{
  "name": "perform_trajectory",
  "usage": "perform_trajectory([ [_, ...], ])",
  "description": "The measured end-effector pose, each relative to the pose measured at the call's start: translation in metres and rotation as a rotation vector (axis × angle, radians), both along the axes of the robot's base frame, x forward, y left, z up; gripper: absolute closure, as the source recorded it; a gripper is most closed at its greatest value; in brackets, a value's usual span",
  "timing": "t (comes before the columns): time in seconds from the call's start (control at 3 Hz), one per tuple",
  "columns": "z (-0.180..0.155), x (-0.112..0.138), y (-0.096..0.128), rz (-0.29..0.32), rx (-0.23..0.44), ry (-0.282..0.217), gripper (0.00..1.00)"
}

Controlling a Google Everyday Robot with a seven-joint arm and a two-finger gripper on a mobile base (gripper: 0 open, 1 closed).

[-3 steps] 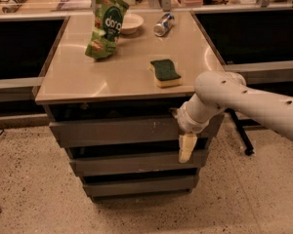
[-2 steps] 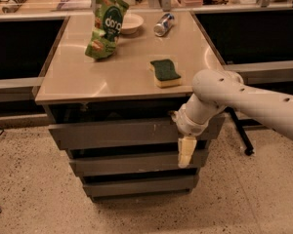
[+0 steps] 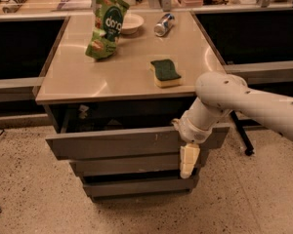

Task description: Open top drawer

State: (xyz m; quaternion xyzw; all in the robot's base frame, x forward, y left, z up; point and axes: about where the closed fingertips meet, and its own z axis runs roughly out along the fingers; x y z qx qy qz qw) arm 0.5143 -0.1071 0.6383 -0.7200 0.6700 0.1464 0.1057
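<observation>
The top drawer point(image 3: 112, 144) is the widest grey flat front under the beige tabletop point(image 3: 122, 77). It stands pulled out a little toward the camera, with a dark gap above it. Small pale scratches sit right of its centre. My gripper point(image 3: 188, 161) hangs pointing down at the drawer front's right end, overlapping its lower edge and the slimmer drawer point(image 3: 127, 165) below. The white arm point(image 3: 244, 101) reaches in from the right. Whether the gripper touches the drawer front I cannot tell.
On the tabletop lie a green chip bag point(image 3: 106, 26), a white bowl point(image 3: 130, 22), a can point(image 3: 163, 24) and a green-yellow sponge point(image 3: 165, 72). Dark desk bays flank the cabinet. A chair base point(image 3: 244, 143) stands on the speckled floor at right. A third drawer point(image 3: 136, 185) sits lowest.
The top drawer front has slid out toward the camera, opening a dark gap under the tabletop. The gripper and arm have moved with it, slightly forward.
</observation>
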Motion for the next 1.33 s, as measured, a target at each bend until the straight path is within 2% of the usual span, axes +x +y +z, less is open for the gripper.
perform_trajectory([
  [0.33, 0.004, 0.000, 0.000, 0.000, 0.000, 0.000, 0.00],
  [0.67, 0.004, -0.014, 0.003, -0.002, -0.005, 0.038, 0.00],
  [1.0, 0.016, -0.042, 0.014, 0.008, -0.035, 0.112, 0.00],
  [1.33, 0.016, -0.041, 0.015, 0.008, -0.036, 0.114, 0.00],
])
